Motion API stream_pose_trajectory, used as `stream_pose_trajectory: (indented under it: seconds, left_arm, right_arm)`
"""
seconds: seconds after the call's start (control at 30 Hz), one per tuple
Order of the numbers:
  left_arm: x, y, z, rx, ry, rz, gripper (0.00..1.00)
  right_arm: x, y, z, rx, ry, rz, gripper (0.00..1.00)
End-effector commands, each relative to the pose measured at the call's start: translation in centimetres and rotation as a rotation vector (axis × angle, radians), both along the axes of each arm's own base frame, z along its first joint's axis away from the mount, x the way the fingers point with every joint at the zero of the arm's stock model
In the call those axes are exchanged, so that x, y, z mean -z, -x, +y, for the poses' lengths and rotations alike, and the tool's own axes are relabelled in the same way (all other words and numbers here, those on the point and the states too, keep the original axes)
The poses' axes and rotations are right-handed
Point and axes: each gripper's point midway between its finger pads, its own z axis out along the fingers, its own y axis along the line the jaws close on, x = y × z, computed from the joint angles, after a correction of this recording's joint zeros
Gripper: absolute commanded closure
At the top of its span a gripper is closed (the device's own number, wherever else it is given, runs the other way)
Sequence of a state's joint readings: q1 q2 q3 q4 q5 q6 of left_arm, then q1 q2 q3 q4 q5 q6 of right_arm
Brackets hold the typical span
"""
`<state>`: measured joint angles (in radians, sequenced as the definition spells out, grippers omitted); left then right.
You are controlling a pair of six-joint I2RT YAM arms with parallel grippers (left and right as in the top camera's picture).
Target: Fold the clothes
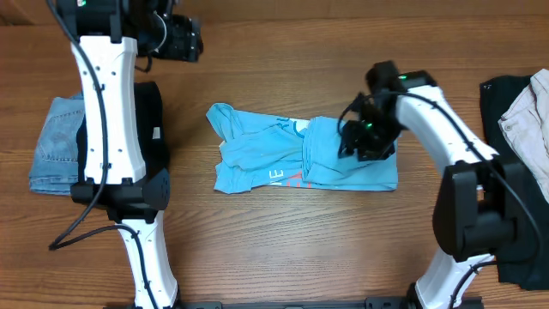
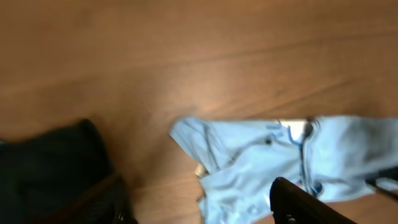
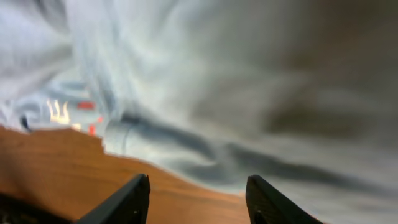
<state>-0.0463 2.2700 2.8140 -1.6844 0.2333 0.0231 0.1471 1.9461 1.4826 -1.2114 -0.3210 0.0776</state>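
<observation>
Shirt: the light blue cotton T-shirt with red and white print (image 1: 300,159) lies partly folded mid-table on the brown wooden table (image 1: 283,257).
Right gripper (image 1: 356,142): I see it low over the shirt's right end. Fingers (image 3: 134,199) are spread wide, with cloth just ahead of the tips and wood between them.
Left gripper (image 1: 184,41): well apart from the shirt's left end. Only one finger (image 2: 305,202) shows clearly, so I cannot tell its spread.

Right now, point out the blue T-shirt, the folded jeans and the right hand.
blue T-shirt (image 1: 253,156), overhead view, its left half.
folded jeans (image 1: 51,144), overhead view, bare denim.
right hand (image 3: 198,185), right wrist view, between its fingertips.
</observation>
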Motion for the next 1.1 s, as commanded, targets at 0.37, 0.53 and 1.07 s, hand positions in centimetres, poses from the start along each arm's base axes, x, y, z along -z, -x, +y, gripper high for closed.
stream_pose_trajectory:
  seconds: [0.37, 0.53, 1.07]
  left_arm:
    - [18.3, 6.2, -6.9, 0.054, 0.282, 0.582, 0.09]
    - [23.5, 8.2, -7.1, 0.049, 0.268, 0.637, 0.05]
    - [27.8, 9.2, -9.9, 0.126, 0.155, 0.578, 0.9]
  right_arm:
    - [-5.9, -3.6, -13.6, 0.382, -0.148, -0.198, 0.36]
    - [-6.4, -3.6, -14.9, 0.417, -0.195, -0.219, 0.37]
    - [-6.9, -4.5, -14.7, 0.414, -0.234, -0.258, 0.39]
